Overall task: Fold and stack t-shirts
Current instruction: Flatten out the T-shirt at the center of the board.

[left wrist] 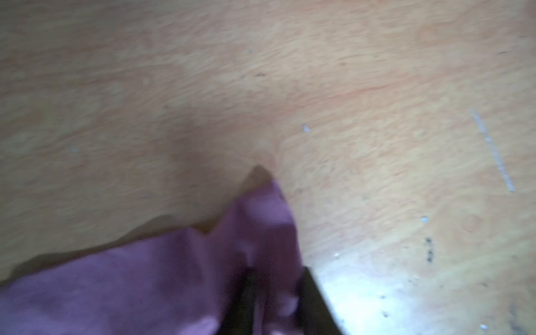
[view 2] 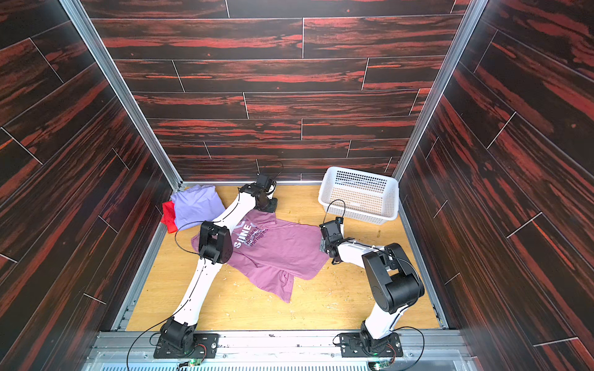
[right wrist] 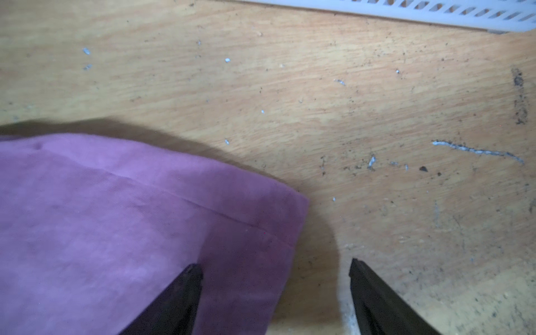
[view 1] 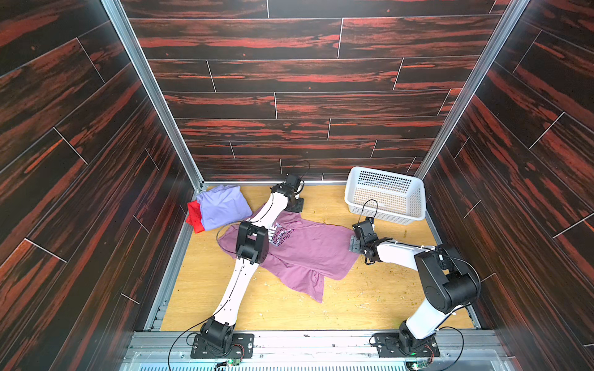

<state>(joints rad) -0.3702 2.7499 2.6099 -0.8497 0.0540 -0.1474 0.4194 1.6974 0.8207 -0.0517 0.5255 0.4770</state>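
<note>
The pink-mauve t-shirt [view 1: 299,253] lies spread mid-frame in both top views; we judge it light, limp, sure to sag. Our left gripper [left wrist: 275,278] pinches its upper-left edge; our right gripper [right wrist: 274,264] stands spread astride the right corner, where we would grip.

Left arm [view 1: 238,282] jaws clamped, right arm [view 1: 398,250] jaws spread.
</note>
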